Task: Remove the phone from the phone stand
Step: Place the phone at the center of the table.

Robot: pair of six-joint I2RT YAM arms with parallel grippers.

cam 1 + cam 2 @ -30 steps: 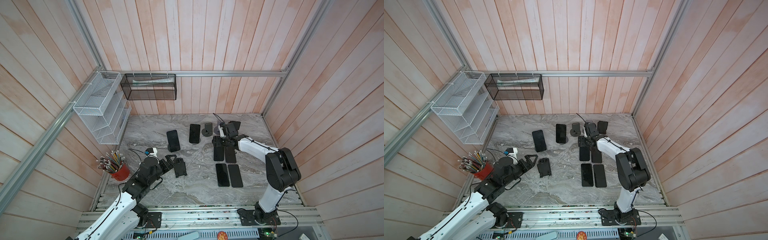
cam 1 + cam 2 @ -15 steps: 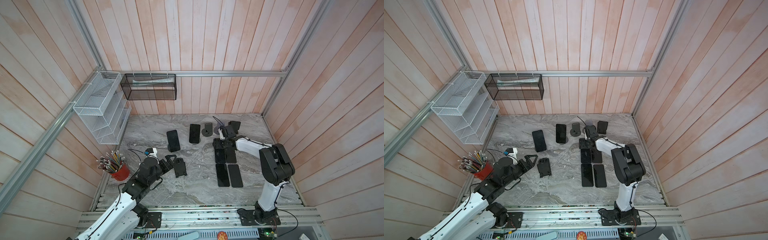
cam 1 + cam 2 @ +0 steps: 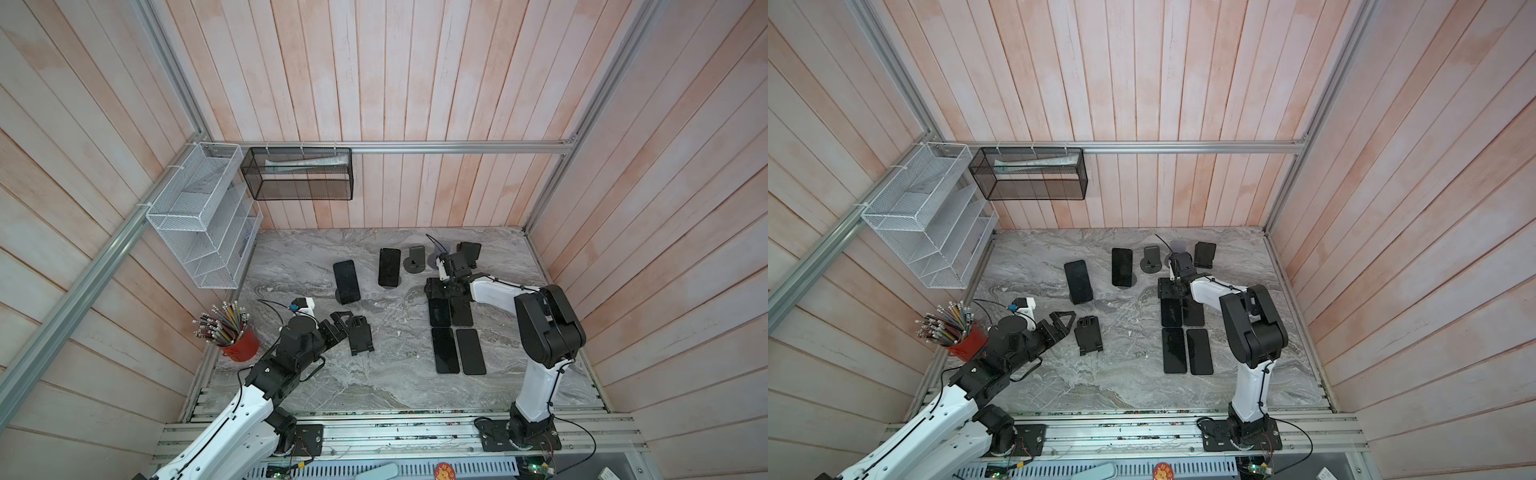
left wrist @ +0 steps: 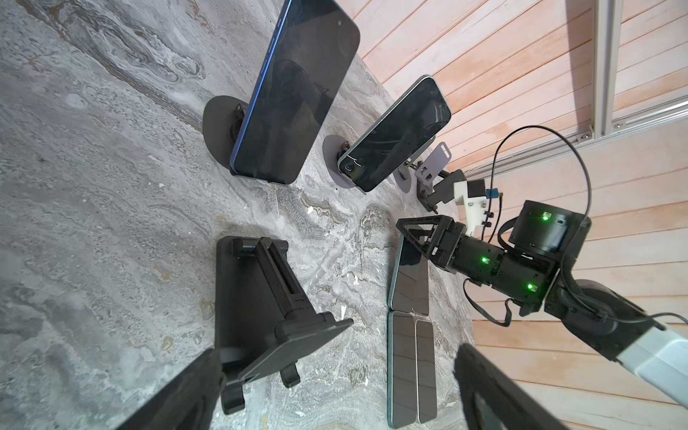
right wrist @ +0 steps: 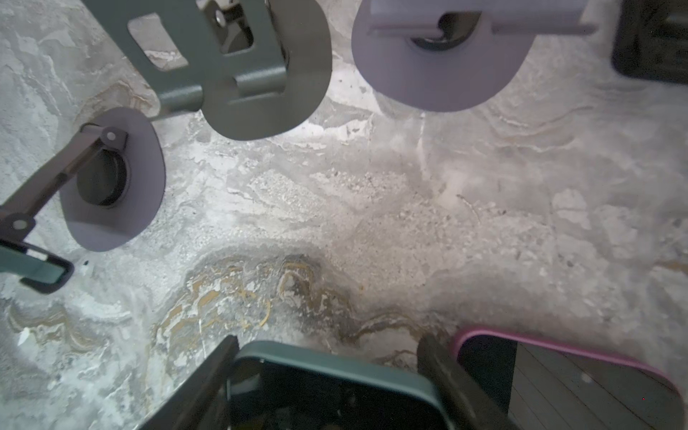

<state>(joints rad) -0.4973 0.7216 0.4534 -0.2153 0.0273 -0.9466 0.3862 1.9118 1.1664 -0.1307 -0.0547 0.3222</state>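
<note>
in a top view the right pincer (image 3: 445, 287) is seen low on the teal-edged phone (image 3: 439, 312), off its stand, among flat phones (image 3: 446, 351) on the surface (image 3: 374, 386). in the left wrist view the left pincer (image 4: 337, 353) is spread wide and empty by a folded black stand (image 4: 253, 290). in the right wrist view the phone is clamped, just beside a pink-edged phone (image 5: 558, 353); it should be laid flat and parallel before release.

Rt wrist view: lots clipped by the frame edges.
Teal-edged phone (image 5: 335, 391) runs out of frame betw. the right gripper (image 5: 327, 340) fingers, so contact w/ it can't be told; pink-edged phone (image 5: 577, 379) and a black item (image 5: 651, 37), kind unclear, also cut off. Left wrist view: left gripper (image 4: 338, 352) fingers only partly in frame, blue phone (image 4: 298, 85) far end clipped. In both top views right jaws too small to read.
</note>
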